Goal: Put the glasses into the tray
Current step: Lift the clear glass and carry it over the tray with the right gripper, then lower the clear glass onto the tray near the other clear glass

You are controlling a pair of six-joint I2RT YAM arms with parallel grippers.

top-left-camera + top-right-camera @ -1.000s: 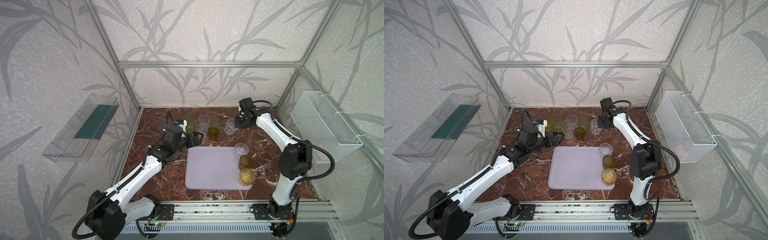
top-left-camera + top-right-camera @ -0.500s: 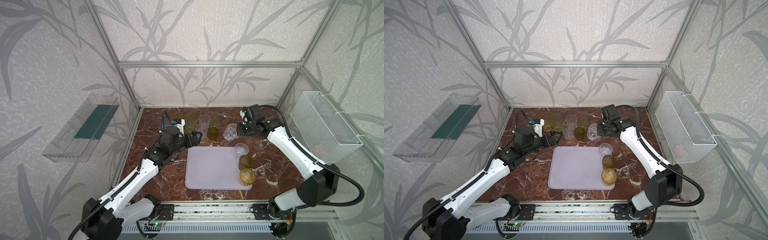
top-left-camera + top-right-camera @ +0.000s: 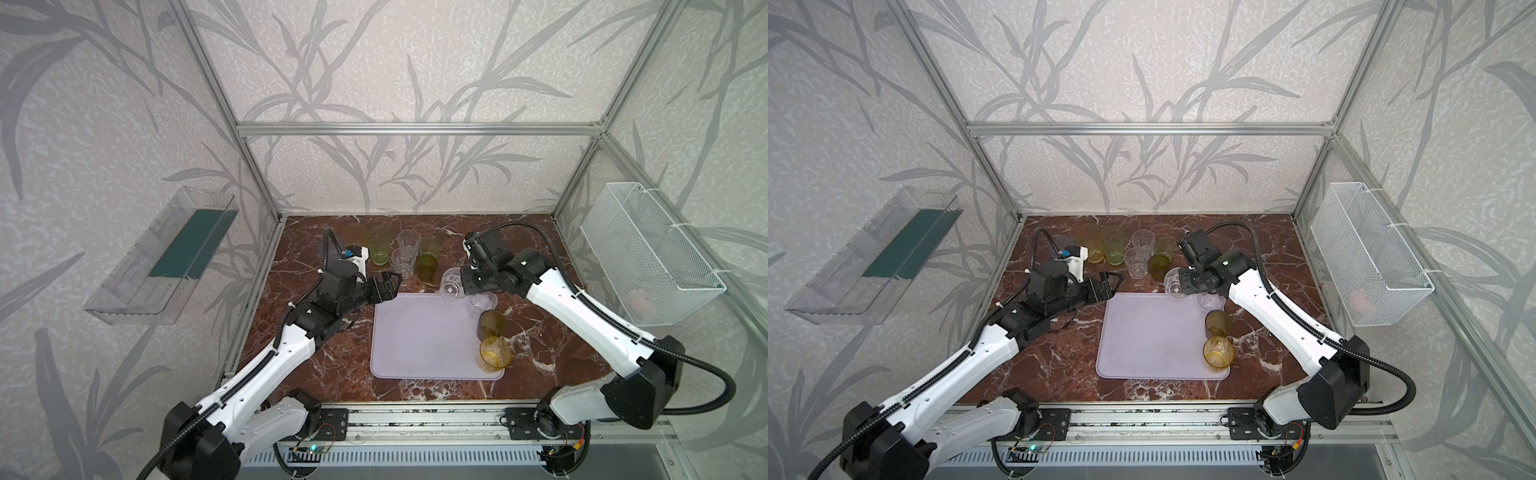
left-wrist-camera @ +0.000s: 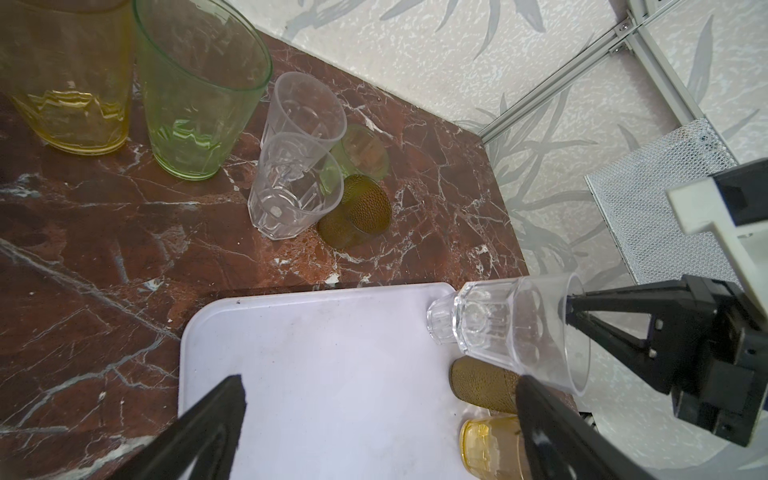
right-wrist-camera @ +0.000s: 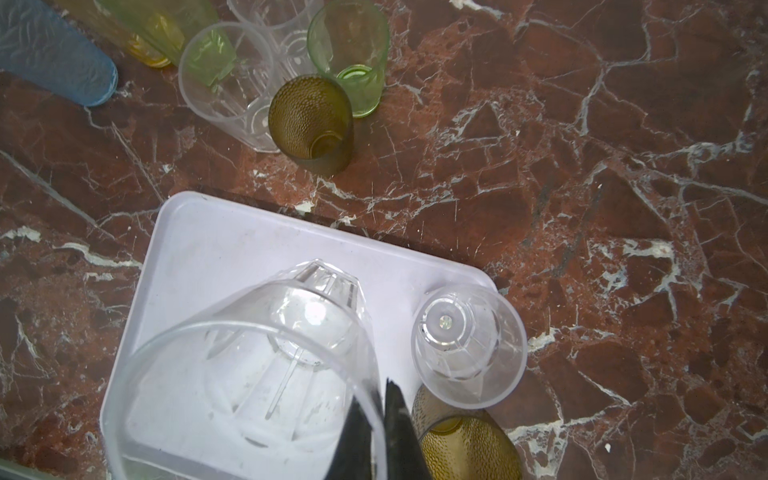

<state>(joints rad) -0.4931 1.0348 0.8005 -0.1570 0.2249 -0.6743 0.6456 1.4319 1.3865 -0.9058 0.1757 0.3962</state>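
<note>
Glass (image 3: 452,284), clear, is pinched by its rim in the right hand (image 3: 464,281), tilted over the tray's (image 3: 415,332) one-o'clock corner; uprighting and lowering seem required next. Left hand (image 3: 385,286) is spread wide, empty.

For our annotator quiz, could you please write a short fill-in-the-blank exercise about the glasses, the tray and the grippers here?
1. The right gripper pinches the held tumbler by its ___.
2. The left gripper has its jaws standing ___.
3. Standing upright on the tray are ___ glasses.
Missing words: rim; open; three.
</note>
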